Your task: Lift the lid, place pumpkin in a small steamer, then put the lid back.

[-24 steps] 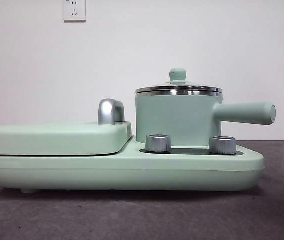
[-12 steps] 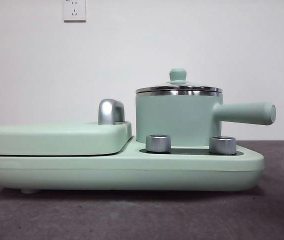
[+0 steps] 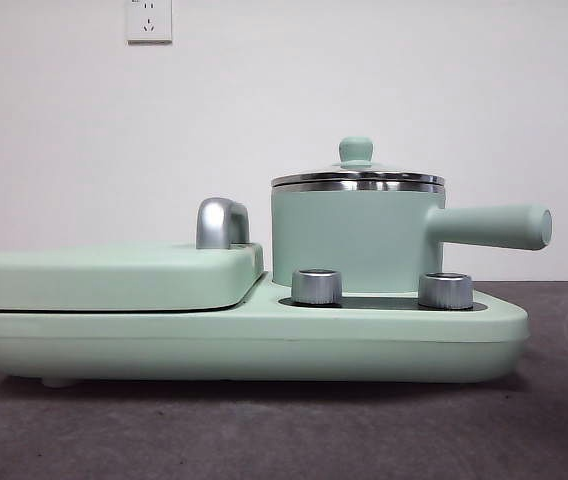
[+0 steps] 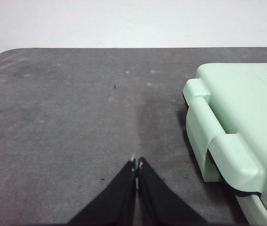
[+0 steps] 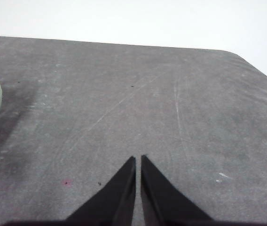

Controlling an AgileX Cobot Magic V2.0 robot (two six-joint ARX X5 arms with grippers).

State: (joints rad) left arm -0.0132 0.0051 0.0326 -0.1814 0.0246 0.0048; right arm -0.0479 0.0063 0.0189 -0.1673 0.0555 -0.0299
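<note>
grey table (image 3: 284, 440): one small steamer (image 3: 354, 240), one lid (image 3: 357, 178), two dials (image 3: 316, 286).

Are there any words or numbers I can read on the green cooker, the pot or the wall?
None can be read.
Cooker: no print shows on its front.
Pot and lid: plain, no label.
The two knobs: any marks are too small to tell.
Wall sockets: only holes, no words.

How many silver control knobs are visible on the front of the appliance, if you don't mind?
2: one knob sits below the small steamer's left side, the other knob beneath its handle. Others may be hidden.
</note>
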